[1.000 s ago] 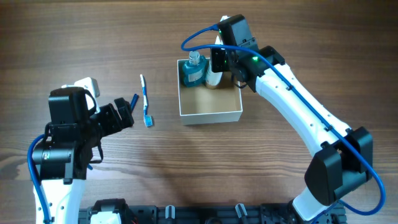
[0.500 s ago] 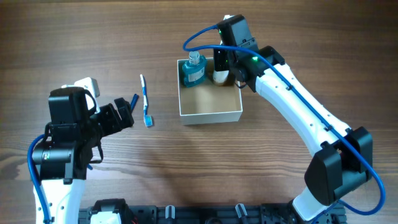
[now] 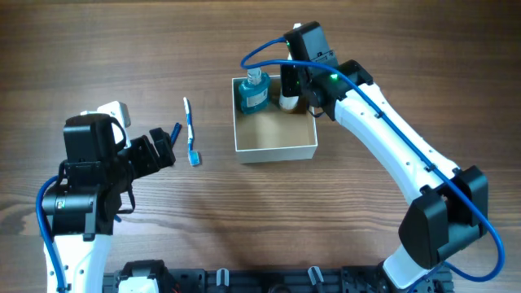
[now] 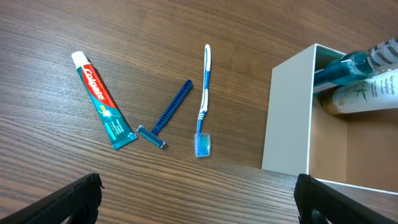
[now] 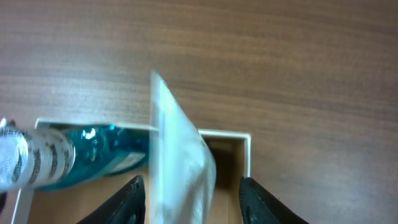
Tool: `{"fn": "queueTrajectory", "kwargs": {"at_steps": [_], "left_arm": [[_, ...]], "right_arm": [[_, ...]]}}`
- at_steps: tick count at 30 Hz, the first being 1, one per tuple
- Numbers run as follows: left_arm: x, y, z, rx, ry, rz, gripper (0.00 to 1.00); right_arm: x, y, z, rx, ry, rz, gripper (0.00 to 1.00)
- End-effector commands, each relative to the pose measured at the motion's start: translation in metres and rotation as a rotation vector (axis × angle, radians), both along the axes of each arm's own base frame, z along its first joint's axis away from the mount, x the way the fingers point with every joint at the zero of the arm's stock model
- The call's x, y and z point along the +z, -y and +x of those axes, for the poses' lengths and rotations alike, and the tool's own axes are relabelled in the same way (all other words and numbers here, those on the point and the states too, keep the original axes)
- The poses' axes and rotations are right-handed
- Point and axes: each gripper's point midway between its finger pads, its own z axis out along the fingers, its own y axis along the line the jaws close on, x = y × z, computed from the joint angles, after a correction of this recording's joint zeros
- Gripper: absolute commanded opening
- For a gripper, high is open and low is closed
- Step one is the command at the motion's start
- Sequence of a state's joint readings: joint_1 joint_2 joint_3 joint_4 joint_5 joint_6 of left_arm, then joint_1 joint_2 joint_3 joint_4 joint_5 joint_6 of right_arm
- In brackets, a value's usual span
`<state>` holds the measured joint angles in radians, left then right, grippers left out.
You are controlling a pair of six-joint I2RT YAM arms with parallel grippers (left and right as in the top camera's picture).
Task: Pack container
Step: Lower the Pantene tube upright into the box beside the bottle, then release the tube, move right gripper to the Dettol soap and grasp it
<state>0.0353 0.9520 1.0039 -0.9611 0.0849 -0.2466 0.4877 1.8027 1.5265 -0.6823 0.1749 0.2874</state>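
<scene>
The container (image 3: 275,150) is sitting on the table (image 3: 163,49) a little right of centre in the overhead view, open side up, with its tan floor showing across the near half. A blue bottle (image 3: 254,94) is standing inside it at the far left corner, cap up, and a white bottle (image 3: 288,101) is resting just beside it along that same far wall. The right gripper (image 5: 191,186) is hanging over the far edge of the container with the white bottle between its fingers (image 5: 132,198); the jaws are standing apart, and in the right wrist view a strip of gap is showing between the bottle and the right-hand finger, so the gripper is looking spread rather than clamped, though the bottle is blurred there and contact on the other side cannot be judged. The left gripper (image 4: 199,193) is hovering above the table well left of the container, jaws spread wide and holding nothing. Below it, three things are lying on the wood apart from one another: a toothpaste (image 4: 102,99) farthest from the container, a razor (image 4: 168,115) in the middle, and a toothbrush (image 4: 203,99) nearest the container's white wall without touching it.
</scene>
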Motion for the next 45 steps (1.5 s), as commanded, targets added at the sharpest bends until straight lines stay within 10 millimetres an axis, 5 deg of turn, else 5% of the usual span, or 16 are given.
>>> {"fn": "queueTrajectory", "kwargs": {"at_steps": [1, 5, 9, 14, 17, 23, 29, 30, 34, 45], "left_arm": [[0.008, 0.003, 0.003, -0.005, 0.022, -0.029, 1.0], [0.008, 0.003, 0.003, -0.005, 0.022, -0.029, 1.0], [0.008, 0.003, 0.003, -0.005, 0.022, -0.029, 1.0], [0.008, 0.003, 0.002, -0.005, 0.021, -0.029, 1.0], [0.008, 0.003, 0.002, -0.005, 0.021, -0.029, 1.0], [0.008, 0.003, 0.002, -0.005, 0.021, -0.029, 1.0], [0.008, 0.003, 0.003, -0.005, 0.022, -0.029, 1.0], [0.008, 0.003, 0.003, -0.006, 0.022, -0.028, 1.0], [0.008, 0.003, 0.003, -0.005, 0.022, -0.028, 1.0], [0.008, 0.003, 0.002, -0.006, 0.021, -0.029, 1.0]], "right_arm": [[0.001, -0.008, -0.011, 0.031, -0.032, 0.024, 0.5], [0.025, -0.008, -0.019, 0.041, 0.003, 0.042, 0.51], [0.079, 0.008, -0.033, 0.014, 0.108, 0.072, 0.52], [0.128, 0.075, -0.056, -0.206, 0.192, 0.059, 0.59], [0.133, 0.116, -0.071, -0.317, 0.167, 0.054, 0.6], [0.097, 0.205, -0.106, -0.555, -0.074, 0.038, 0.71], [0.041, 0.252, -0.126, -0.626, -0.28, 0.059, 0.76], [0.021, 0.261, -0.131, -0.66, -0.326, 0.072, 0.81], [-0.024, 0.276, -0.127, -0.68, -0.361, 0.08, 0.98], [-0.108, 0.286, -0.115, -0.608, -0.49, 0.028, 0.99]]}}
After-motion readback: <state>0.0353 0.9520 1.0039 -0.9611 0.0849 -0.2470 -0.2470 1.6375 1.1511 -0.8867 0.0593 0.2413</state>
